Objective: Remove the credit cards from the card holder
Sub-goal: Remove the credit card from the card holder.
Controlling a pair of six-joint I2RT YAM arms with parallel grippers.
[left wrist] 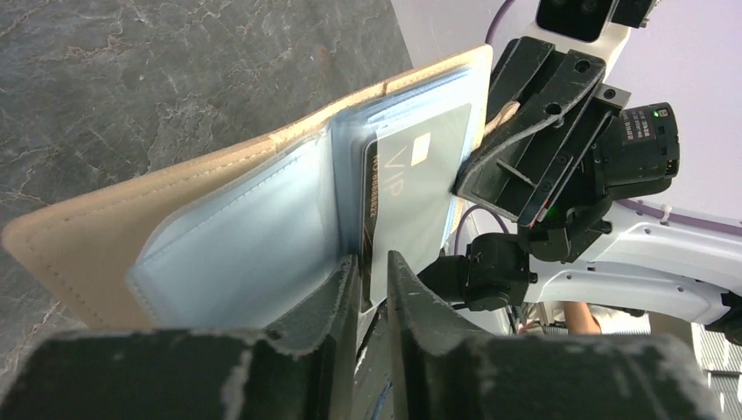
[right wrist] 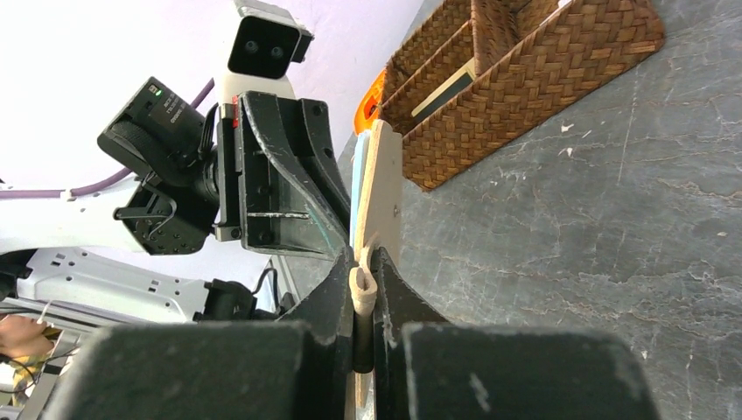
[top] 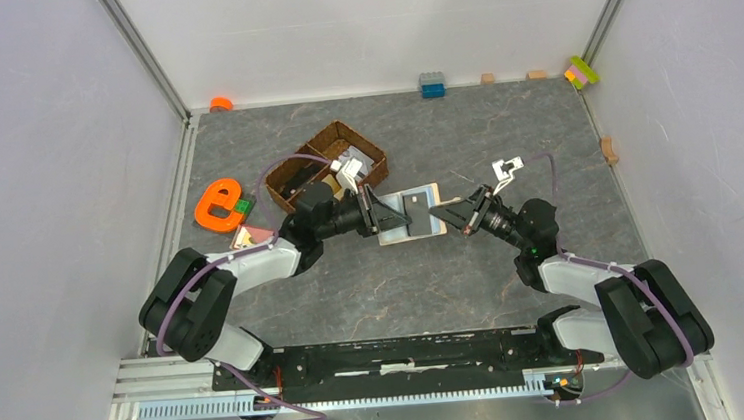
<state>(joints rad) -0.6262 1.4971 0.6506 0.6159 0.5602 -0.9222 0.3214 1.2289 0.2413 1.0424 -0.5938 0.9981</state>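
A slip is to be feared first. The left gripper (left wrist: 374, 267) is set astride the lower edge of a pale credit card (left wrist: 424, 188) that stands in a clear sleeve, and whether the card is truly pinched cannot be told. If it is drawn with too little bite, it may be left in the sleeve or dropped. The sleeve could also be dragged along, and the card holder (left wrist: 96, 223) twisted out of the right gripper (right wrist: 363, 262), which is clamped only on the beige edge by the tab. The holder is held open between the two at mid-table, reached by the left arm from 9 o'clock and the right from 3 o'clock, forearms stretched low. The wicker basket (top: 336, 161) stands beyond at 11 o'clock.
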